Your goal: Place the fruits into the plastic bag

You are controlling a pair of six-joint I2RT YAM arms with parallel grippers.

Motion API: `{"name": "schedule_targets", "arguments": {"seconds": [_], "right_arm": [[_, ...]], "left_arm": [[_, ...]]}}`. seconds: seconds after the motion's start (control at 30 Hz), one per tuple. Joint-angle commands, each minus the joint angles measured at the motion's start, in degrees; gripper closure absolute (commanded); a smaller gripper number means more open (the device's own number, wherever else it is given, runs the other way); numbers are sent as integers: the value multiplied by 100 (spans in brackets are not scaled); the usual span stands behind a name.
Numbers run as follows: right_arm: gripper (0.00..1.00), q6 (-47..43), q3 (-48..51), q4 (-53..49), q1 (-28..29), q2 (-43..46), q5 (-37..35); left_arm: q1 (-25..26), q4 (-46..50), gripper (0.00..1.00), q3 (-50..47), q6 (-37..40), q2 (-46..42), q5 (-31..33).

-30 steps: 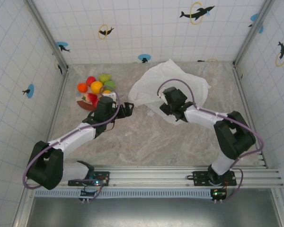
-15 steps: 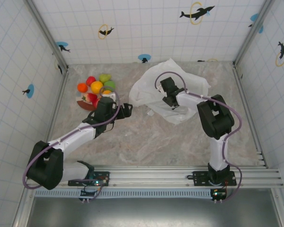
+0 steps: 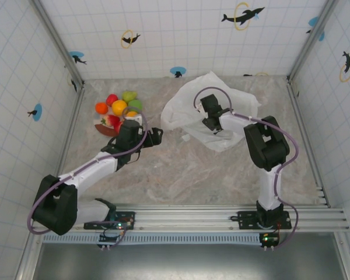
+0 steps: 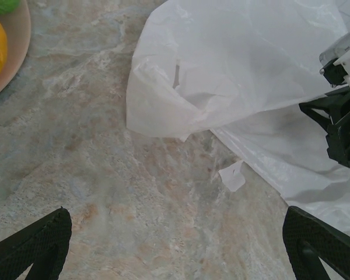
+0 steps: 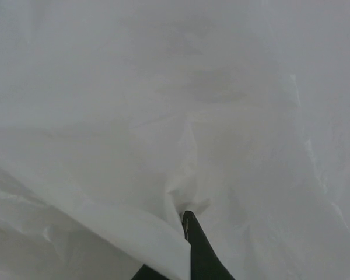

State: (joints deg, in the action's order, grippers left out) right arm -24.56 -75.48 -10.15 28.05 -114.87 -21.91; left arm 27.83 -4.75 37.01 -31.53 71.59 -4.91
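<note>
where marble table (image 3: 186, 172) meets tiled walls (image 3: 181, 35), left end effector (image 4: 175, 244) gapes, right end effector (image 5: 189, 223) clamps plastic bag (image 3: 240, 105).

roughly seven fruits (image 3: 119, 107); one plastic bag (image 3: 240, 105); one plate (image 3: 104, 130).

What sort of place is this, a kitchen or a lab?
Probably a robot test booth: a left arm and right arm are bolted to a metal rail at a marble-patterned table, boxed in by grid-printed walls with dolphin stickers. The fruits and plastic bag are props.
</note>
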Motion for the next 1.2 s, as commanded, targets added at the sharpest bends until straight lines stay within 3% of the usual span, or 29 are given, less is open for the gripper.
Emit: {"name": "schedule_targets", "arguments": {"seconds": [0.0,0.2,0.47,0.6,0.87,1.0,1.17], "right_arm": [[100,652,161,0,-173,718,540],[100,2131,552,-185,-730,1573,1855],[100,4401,1547,871,-1863,2456,4681],[100,4861,1772,1052,-1932,2634,4869],[100,5022,1842,987,-1931,2696,4949],[100,5027,1938,1008,-1929,2739,5023],[100,5015,1987,1000,-1915,2773,5091]], "left_arm": [[105,-112,5,-85,-85,-227,-54],[355,-634,5,-354,-348,-475,-97],[997,-1140,5,-611,-273,-268,61],[1498,-1147,5,-530,144,78,512],[2620,-555,2,539,1714,1345,3281],[2809,-660,2,991,2312,1879,3760],[2894,-837,2,1479,2835,2500,3823]]}}
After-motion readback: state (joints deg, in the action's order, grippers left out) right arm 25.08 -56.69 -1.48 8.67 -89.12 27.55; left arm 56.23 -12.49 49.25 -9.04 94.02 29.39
